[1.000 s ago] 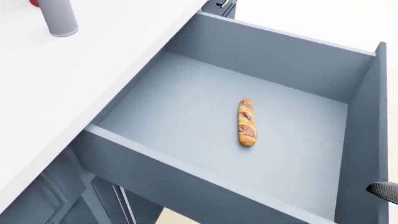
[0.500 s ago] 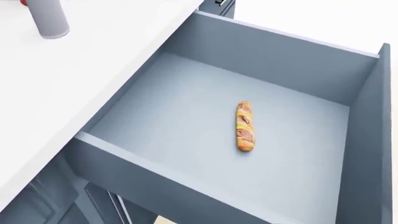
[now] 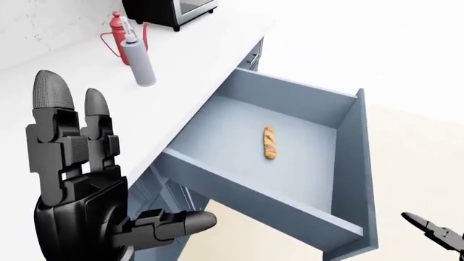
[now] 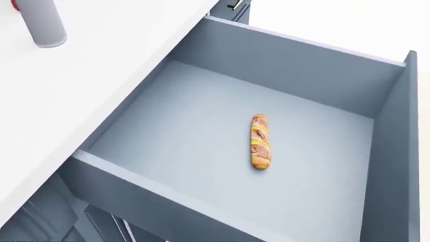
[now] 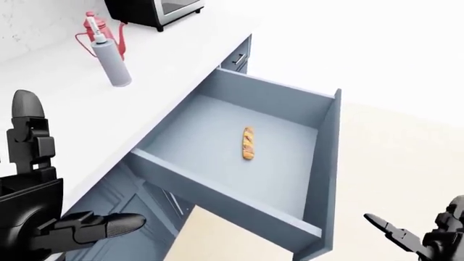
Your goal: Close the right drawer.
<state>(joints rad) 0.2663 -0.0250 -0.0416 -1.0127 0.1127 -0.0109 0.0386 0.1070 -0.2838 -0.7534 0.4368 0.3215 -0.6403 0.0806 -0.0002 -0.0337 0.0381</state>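
Observation:
The right drawer (image 3: 353, 163) is a grey-blue box pulled far out from under the white counter (image 3: 87, 109), its tall front panel at the view's right. A small baguette sandwich (image 4: 259, 140) lies on the drawer floor. My left hand (image 3: 101, 179) is raised at the lower left of the left-eye view, fingers straight up and thumb out, open, held over the counter edge and apart from the drawer. My right hand (image 5: 417, 239) shows only at the lower right corner, fingers spread, open, to the right of the front panel and not touching it.
On the counter stand a grey squeeze bottle (image 3: 141, 65), a red kettle (image 3: 116, 35) and a black oven (image 3: 170, 11). A shut drawer with a metal handle (image 3: 252, 57) sits further along the cabinet. Beige floor (image 5: 217, 239) lies below the drawer.
The head camera has moved slightly, so the whole picture shifts and the drawer looks a little nearer. The dark fingertip at the lower right edge has left the head view. The drawer stays open.

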